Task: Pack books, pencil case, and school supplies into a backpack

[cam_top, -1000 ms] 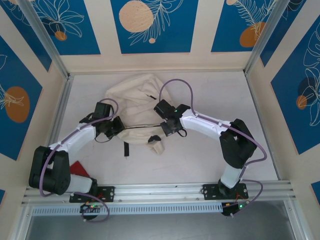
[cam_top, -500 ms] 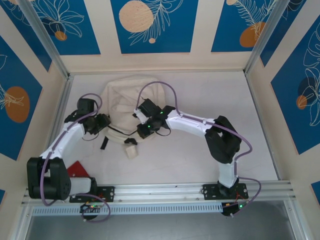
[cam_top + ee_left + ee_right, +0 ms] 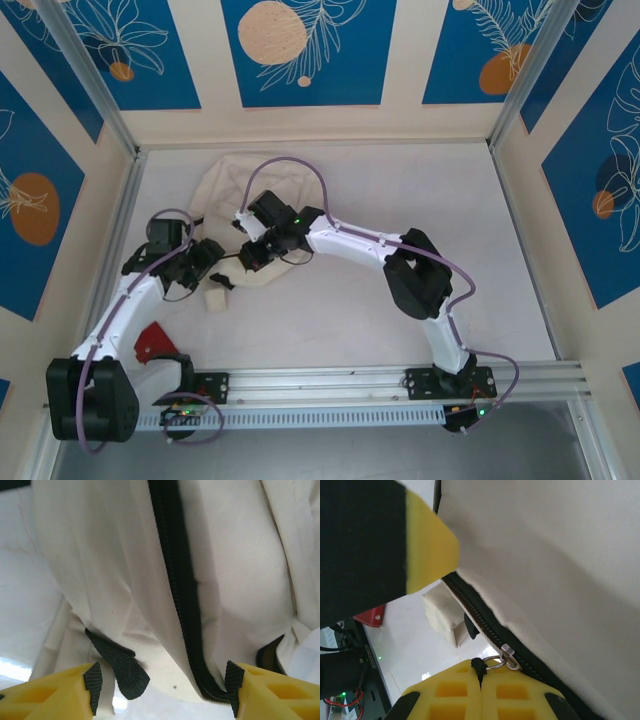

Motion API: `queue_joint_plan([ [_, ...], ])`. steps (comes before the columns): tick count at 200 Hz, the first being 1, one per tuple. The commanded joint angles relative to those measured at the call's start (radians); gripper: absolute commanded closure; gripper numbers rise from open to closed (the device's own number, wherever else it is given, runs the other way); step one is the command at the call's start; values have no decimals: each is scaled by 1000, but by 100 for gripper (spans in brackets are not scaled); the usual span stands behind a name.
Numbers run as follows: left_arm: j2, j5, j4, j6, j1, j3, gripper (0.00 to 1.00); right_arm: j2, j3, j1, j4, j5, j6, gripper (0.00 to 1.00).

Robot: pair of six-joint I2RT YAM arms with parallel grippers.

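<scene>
Backpack [image 3: 225,185]: cream fabric, lying slumped on the counter [image 3: 450,220] in its far-left part, ahead of both arms; its black zip [image 3: 175,555] runs along the fabric.

Left gripper [image 3: 212,265]: positioned at the near-left edge of the backpack; in the left wrist view the gripper [image 3: 162,692] is released, jaws spread wide, with nothing clamped; the zip passes just beside the right-hand finger [image 3: 272,692]; a black strap tab [image 3: 122,672] hangs near the left-hand finger.

Right gripper [image 3: 252,258]: positioned at the near edge of the backpack, just right of the left gripper; in the right wrist view the gripper [image 3: 481,674] is clenched, jaws pressed together on the black cord of the zip pull [image 3: 480,665]; the cord joins a metal ring at the zip.

Folded cream piece [image 3: 214,298]: resting on the counter near the left gripper; whether it touches the backpack cannot be told.

Red object [image 3: 152,342]: on the counter at the near left, beside the left arm.
</scene>
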Motion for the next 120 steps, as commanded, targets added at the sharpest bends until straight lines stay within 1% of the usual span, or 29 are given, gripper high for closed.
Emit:
queue_joint_plan([
  [1,4,90,115,-74,8,-16,31,-29,20,20,-42,-41,-25,100],
  [27,35,86,138,-70,8,-16,32,-46,3,33,-80,-32,-39,100],
  [43,66,93,157,-68,7,-24,38,-56,-7,40,-102,-20,-47,100],
  [55,84,92,169,-64,7,-30,47,-59,-9,44,-121,-8,-50,100],
  [78,102,61,161,-50,7,-37,66,-62,7,51,-197,59,-51,100],
  [104,107,12,135,-18,7,-43,85,-52,38,50,-352,198,-50,100],
  [120,110,-8,125,0,7,-51,94,-39,57,45,-457,284,-55,100],
])
